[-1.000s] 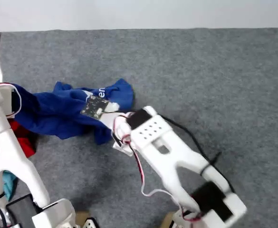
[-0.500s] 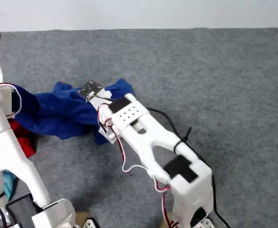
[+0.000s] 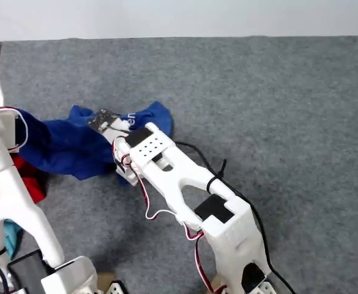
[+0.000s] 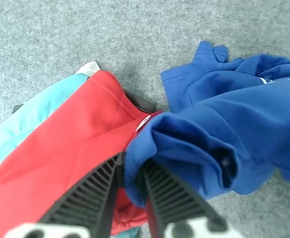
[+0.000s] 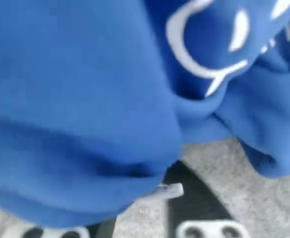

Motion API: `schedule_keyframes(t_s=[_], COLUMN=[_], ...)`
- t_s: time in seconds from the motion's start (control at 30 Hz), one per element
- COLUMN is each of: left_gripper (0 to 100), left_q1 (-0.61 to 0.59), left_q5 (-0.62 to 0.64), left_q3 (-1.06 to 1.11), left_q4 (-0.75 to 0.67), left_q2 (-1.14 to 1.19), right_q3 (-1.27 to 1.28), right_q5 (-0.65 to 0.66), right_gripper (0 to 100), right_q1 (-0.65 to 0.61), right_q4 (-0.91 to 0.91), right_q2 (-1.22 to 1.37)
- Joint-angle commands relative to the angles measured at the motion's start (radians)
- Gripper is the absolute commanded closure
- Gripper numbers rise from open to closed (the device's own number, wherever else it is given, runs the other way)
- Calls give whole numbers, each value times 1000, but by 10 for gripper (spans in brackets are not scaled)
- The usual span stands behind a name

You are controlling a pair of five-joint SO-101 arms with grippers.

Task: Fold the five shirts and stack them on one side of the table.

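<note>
The L end effector (image 4: 131, 167) is shut tight on a fold of the blue shirt (image 4: 224, 124). Its two black fingers (image 4: 102, 183) pinch the cloth btwn them, right where the blue meets the red. That end of the blue shirt hangs over the edge of the red shirt (image 4: 70, 144).

The rest of the blue shirt lies in a crumpled heap on the left part of the grey bench (image 3: 258, 92). It has white letters on it, facing up.

The red shirt lies on top of a teal shirt (image 4: 30, 114). The teal one peeks out along one side. A white bit (image 4: 90, 67) & a dark bit (image 4: 144, 102) poke out from under the red shirt. Can't tell what they are.

The R end effector (image 3: 119, 136) is down on the other end of the blue shirt, close to the white letters. In the R wrist view the blue cloth is right up close & hangs over it; the end effector is a bit open, but I can't tell if it has hold of the shirt.

The R arm (image 3: 185, 184) goes from the near edge of the bench across to the shirt, w/ red, white & black wires on it. The L arm (image 3: 13, 202) stands at the left edge, over the red & teal shirts.
</note>
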Motion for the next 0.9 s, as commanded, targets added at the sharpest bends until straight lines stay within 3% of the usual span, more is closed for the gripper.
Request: schedule_keyframes(t_s=[0.0,0.27,0.87], left_gripper=[993,993,993], left_q1=[-5,32,351], left_q5=[-5,-3,-6], left_q3=[-4,-108,-472], left_q4=[-15,0,29], left_q2=[-43,-46,-46], right_q3=[-100,-238,-430], right_q5=[51,170,305], right_gripper=[988,989,989], right_q1=[44,154,466], right_q4=[45,206,248], right_q2=[-27,-168,-530])
